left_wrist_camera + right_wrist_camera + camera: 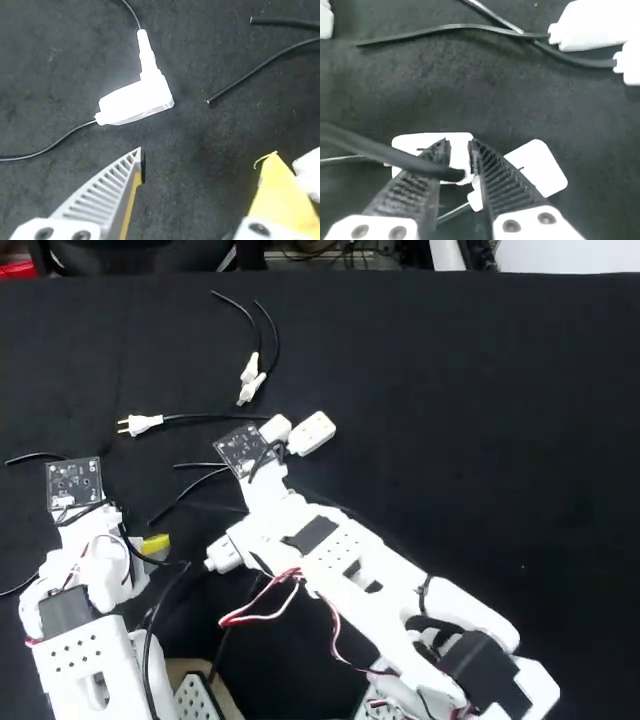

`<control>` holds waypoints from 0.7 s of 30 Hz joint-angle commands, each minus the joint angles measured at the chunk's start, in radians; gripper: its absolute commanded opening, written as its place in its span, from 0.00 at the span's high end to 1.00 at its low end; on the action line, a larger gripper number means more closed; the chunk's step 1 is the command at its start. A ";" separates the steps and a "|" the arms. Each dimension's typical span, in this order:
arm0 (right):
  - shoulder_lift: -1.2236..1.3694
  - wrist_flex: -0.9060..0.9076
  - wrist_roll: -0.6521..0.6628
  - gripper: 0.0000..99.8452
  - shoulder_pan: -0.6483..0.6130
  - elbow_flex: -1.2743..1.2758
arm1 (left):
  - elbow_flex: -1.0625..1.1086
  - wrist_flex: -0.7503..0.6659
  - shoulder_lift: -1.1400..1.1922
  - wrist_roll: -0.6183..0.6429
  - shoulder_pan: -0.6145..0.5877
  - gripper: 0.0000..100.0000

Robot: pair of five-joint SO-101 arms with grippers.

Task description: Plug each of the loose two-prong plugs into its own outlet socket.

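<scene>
While one plug [146,50] is sitting joined to its socket [135,102] on the counter [480,390], a lone plug [140,424] is lying loose toward the left of the high view. Its prongs are pointing left and its lead [210,418] is running right. Farther back, a white pair [250,378] of connectors is lying side by side, with two thin leads arcing away behind. Near the middle, a white block [430,145] and a squarer white piece [540,172] are lying just beside each other.

The right tool [458,142] is hanging nearer the front than the block, clenched to a narrow slit. A black cord [380,152] is ending between its fingers [495,180], though I cannot tell whether they are actually pinching it. The left tool [206,151] is standing released, its grey finger [110,185] and yellow finger [272,190] wide apart. It is hovering near the joined plug and socket without touching them. Two loose cord ends [260,65] are lying on the counter near that socket.
</scene>
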 commanded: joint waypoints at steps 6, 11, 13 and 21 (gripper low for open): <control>0.056 -0.018 -0.002 0.99 -0.014 -0.005 | -0.008 -0.021 -0.008 0.006 -0.001 0.64; 0.054 0.005 -0.002 0.98 -0.127 0.008 | -0.008 -0.021 -0.008 0.005 -0.001 0.64; 0.044 0.020 -0.002 0.98 -0.127 -0.012 | -0.008 -0.021 -0.008 0.005 0.001 0.64; -0.096 0.356 -0.009 0.75 -0.040 -0.205 | -0.016 -0.015 -0.008 0.002 0.001 0.64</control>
